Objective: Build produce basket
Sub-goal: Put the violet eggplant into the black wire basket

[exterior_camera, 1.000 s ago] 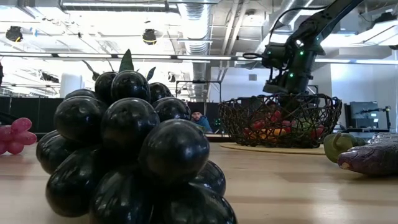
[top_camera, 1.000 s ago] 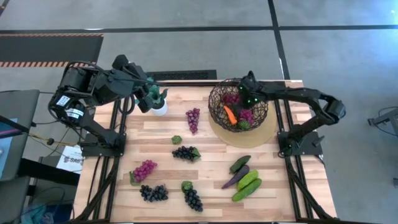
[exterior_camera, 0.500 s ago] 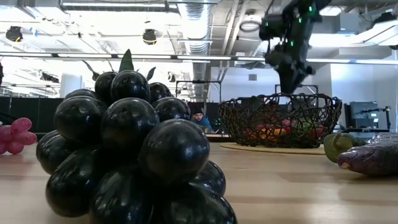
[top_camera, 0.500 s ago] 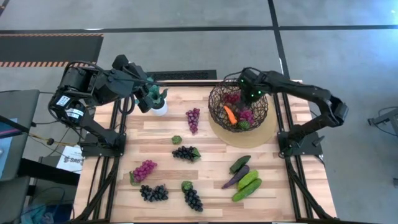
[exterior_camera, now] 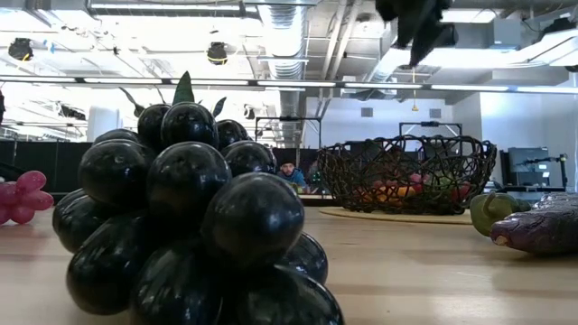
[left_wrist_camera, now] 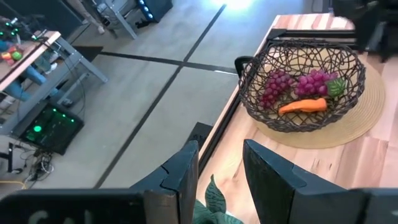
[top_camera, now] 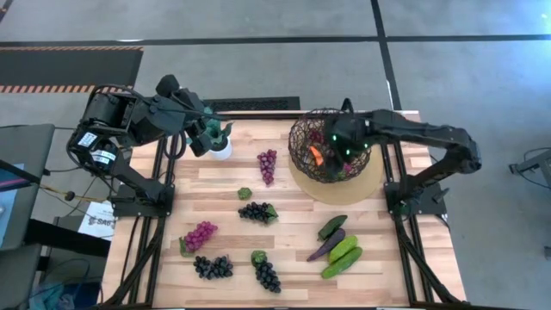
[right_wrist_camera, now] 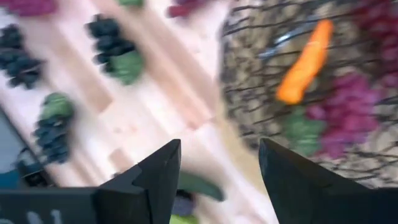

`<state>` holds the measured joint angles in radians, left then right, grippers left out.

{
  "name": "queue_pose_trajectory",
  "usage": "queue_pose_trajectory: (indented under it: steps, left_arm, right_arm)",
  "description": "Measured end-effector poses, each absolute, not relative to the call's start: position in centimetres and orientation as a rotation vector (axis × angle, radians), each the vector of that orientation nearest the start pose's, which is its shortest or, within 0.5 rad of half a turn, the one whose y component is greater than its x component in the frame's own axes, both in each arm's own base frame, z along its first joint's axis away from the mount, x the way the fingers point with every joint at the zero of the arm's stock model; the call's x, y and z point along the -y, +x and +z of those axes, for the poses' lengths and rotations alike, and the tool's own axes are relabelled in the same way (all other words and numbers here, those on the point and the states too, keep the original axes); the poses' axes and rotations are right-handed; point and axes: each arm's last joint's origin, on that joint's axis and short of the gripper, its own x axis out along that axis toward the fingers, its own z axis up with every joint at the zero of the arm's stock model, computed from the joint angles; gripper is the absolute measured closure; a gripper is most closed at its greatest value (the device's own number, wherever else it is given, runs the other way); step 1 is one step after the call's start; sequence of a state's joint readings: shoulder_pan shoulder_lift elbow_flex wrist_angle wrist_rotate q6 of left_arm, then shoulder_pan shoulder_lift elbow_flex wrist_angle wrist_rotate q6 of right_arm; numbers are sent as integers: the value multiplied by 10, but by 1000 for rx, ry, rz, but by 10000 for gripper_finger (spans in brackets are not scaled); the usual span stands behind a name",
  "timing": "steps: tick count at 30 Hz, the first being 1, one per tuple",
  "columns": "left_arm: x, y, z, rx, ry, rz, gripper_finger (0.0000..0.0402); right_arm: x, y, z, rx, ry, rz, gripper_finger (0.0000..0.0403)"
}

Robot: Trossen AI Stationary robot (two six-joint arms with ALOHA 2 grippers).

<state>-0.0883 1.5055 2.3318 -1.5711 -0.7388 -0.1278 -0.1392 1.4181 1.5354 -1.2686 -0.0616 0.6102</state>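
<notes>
While right gripper (top_camera: 337, 146) hangs empty, fingers apart, over basket (top_camera: 301, 159) at upper right | step: between picks | next: fetch cucumbers (top_camera: 343, 255), lower right | left gripper (top_camera: 209, 131) part-open by potted plant (top_camera: 220, 146)

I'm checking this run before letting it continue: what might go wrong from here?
The right gripper, jaws open and empty, hovers over the basket; a low sweep may snag its wire rim. The cucumbers and eggplant lie touching, so one grasp may drag the others. The left gripper is high above the potted plant and may tip it if lowered.
</notes>
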Motion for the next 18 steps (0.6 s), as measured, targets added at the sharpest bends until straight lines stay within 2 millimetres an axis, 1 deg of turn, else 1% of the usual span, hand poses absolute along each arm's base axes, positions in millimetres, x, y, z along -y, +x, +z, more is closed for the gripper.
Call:
queue_pose_trajectory:
  steps: [5, 11, 15, 18]
  left_arm:
    - [-3, 191, 527, -663, 219, 649, 284]
    - [-2, 192, 527, -678, 240, 613, 284]
    - [-1, 192, 526, -688, 233, 566, 284]
    - [0, 192, 526, -690, 224, 546, 284]
  right_arm:
    - [-4, 263, 368, -1042, 697, -339, 176]
    - [-43, 285, 367, -955, 740, -224, 179]
    - [-63, 297, 356, -974, 720, -179, 179]
    - [-76, 304, 342, -1048, 668, -171, 179]
